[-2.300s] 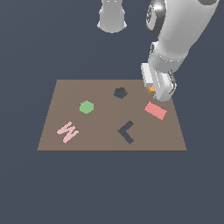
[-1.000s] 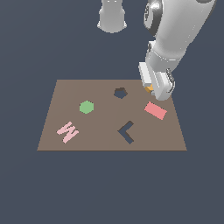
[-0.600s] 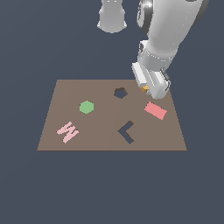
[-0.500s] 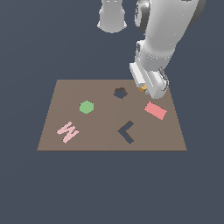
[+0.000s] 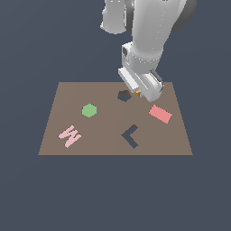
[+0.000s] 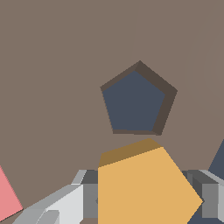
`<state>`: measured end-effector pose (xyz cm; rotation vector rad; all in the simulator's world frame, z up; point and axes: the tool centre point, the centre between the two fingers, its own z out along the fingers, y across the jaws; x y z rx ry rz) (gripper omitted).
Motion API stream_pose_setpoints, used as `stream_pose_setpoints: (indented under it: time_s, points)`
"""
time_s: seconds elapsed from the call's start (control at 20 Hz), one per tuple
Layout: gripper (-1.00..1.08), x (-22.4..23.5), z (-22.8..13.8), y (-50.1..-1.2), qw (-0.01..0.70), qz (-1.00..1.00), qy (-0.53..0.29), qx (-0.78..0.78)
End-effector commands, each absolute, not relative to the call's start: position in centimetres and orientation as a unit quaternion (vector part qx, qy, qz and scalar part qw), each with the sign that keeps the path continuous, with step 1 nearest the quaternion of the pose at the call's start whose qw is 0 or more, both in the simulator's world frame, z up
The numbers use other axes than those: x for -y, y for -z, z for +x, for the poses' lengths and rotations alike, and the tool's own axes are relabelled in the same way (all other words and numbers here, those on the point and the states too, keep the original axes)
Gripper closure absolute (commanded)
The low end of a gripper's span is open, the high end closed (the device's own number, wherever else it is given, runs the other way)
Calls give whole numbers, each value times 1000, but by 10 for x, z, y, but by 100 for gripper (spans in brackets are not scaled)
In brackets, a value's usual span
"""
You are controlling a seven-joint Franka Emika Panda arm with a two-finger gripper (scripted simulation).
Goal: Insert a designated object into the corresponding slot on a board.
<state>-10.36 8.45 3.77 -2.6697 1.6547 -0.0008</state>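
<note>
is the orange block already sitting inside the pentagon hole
No, the orange block is beside the pentagon hole, whose dark floor shows empty.

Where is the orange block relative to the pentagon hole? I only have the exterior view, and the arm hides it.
Observer: In the wrist view the orange block sits between the fingers, just short of the pentagon slot, not over it yet.
Operator: Is the slot clear?
Observer: Yes, its whole dark floor shows, nothing inside.
Operator: Do the block's edges line up with it?
Observer: Not exactly; its outline looks rotated against the slot's. The board around the slot is bare, with the red rectangle only at the frame edge.
</note>
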Motion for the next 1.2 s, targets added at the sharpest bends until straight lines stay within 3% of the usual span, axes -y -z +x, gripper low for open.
stream_pose_setpoints:
  time_s: [0.0,1.15]
  points:
    - [108,-73,-101,-39,1,-865,0,-501]
    - [108,-33,-82,-39,1,-912,0,-409]
